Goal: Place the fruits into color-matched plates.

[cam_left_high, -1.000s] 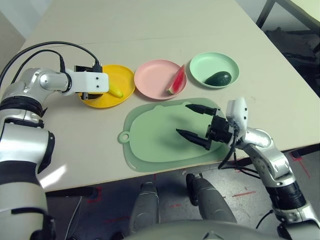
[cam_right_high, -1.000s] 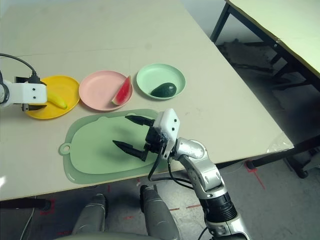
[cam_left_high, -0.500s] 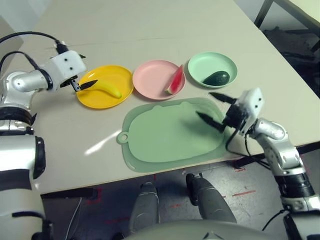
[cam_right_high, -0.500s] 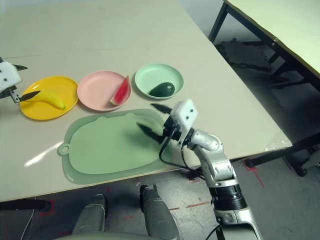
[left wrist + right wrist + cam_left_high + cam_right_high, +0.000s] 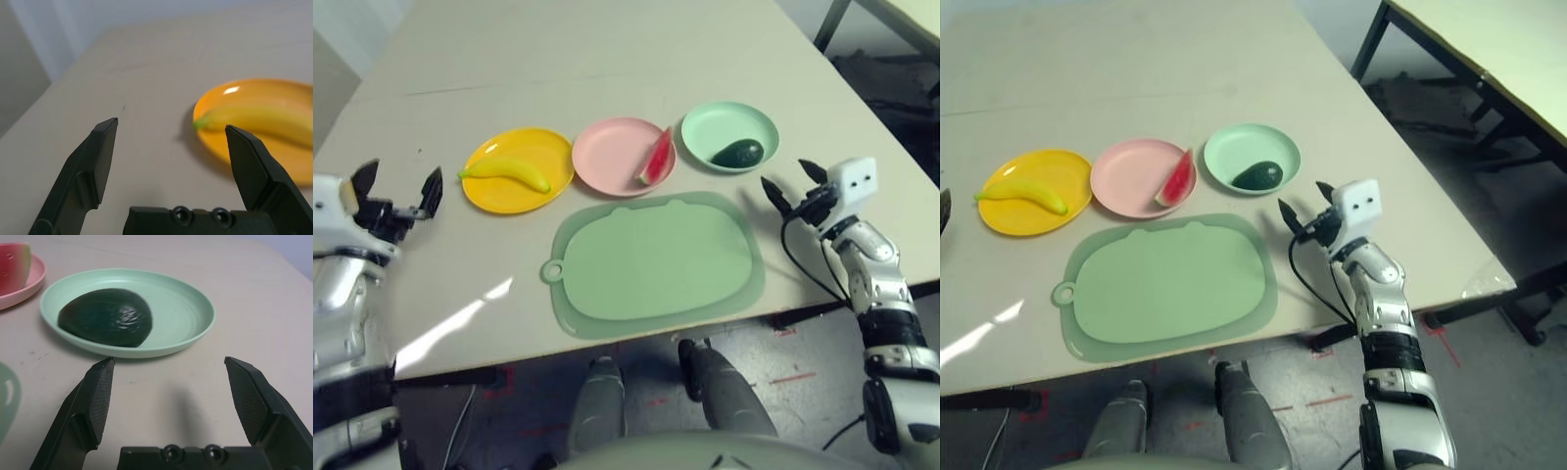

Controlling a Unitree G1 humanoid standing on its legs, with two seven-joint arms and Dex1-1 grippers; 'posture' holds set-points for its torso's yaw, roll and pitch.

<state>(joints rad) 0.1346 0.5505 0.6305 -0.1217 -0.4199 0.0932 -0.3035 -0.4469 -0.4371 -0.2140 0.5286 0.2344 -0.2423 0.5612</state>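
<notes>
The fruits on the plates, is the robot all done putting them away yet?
It looks done. The banana is on the yellow plate, the watermelon wedge on the pink plate, and the avocado on the mint plate. Nothing is in hand: the left gripper and right gripper are both open and empty. No fruit seems left to move.

Yellow plate [image 5: 254, 90] and banana [image 5: 264, 120], cut off at left wrist view's edge.
</notes>
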